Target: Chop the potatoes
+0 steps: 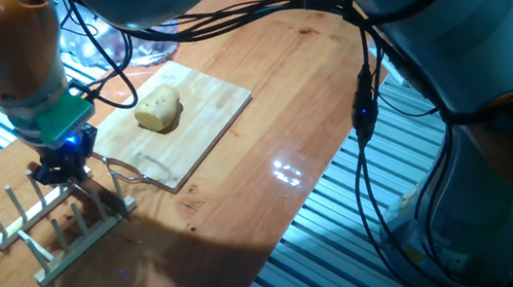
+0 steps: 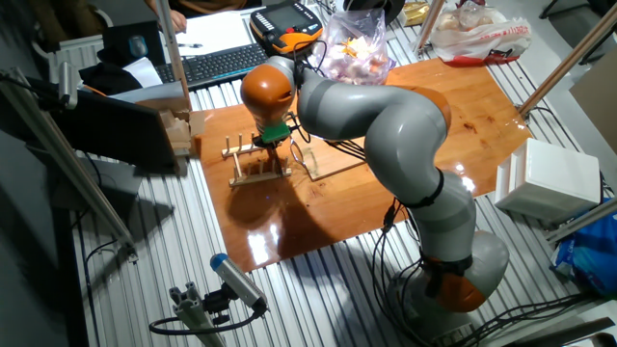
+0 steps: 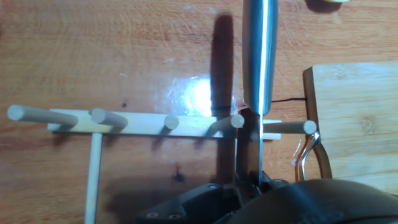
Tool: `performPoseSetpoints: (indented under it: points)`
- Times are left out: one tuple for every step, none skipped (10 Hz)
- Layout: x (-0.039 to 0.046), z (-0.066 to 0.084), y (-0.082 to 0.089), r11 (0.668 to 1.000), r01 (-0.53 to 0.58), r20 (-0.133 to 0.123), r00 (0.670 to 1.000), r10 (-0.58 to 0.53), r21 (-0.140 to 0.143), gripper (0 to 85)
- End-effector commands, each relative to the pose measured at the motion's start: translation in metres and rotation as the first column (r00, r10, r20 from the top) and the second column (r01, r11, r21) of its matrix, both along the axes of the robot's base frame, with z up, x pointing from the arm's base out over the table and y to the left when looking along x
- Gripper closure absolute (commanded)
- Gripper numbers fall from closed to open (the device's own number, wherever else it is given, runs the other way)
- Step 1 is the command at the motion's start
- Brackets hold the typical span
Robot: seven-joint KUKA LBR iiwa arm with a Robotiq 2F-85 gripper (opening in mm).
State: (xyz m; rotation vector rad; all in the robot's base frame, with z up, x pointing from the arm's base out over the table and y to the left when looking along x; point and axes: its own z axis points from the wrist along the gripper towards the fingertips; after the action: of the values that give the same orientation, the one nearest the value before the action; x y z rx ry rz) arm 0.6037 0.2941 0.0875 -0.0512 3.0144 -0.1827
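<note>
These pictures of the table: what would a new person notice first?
The big grey arm fills both fixed views, its gripper down at the wooden peg rack. A single pale potato lies on the cutting board. The hand view shows a shiny metal blade standing among the pegs.

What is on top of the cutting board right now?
One pale potato lies on the cutting board, alone. The gripper is off the board, at the wooden rack. The arm hides part of the board in the other fixed view.
</note>
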Motion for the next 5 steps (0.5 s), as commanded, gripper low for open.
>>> performPoseSetpoints:
  points:
    - [0.0000, 0.0002, 0.0000, 1.000, -0.003, 0.000, 1.000, 0.003, 0.000, 68.0]
    - [0.0000, 0.0004, -0.0001, 1.000, -0.006, 0.000, 1.000, 0.006, -0.002, 68.0]
    - [0.0000, 0.0011, -0.0002, 1.000, -0.008, -0.007, 1.000, 0.008, 0.001, 85.0]
    - [0.0000, 0.0028, -0.0005, 1.000, -0.006, -0.022, 1.000, 0.007, 0.013, 85.0]
    - [-0.0001, 0.0044, -0.0008, 1.000, -0.005, -0.031, 0.999, 0.006, 0.022, 85.0]
